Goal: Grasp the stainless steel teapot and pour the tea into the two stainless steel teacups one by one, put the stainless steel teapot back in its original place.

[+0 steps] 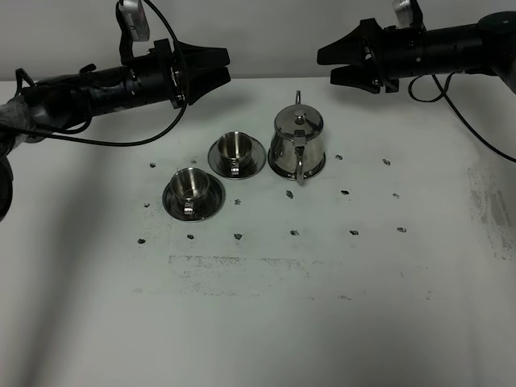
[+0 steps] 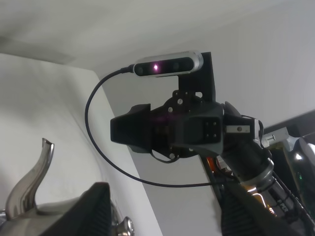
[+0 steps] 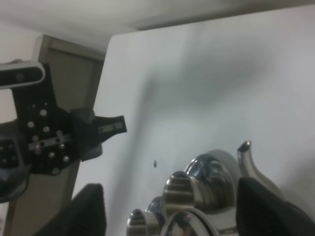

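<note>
Well, cup w/ saucer beside teapot

White table, scuffed and dotted with dark marks, carries two steel saucers: front cup saucer, rear cup saucer just beside it; teapot to the right.
</note>
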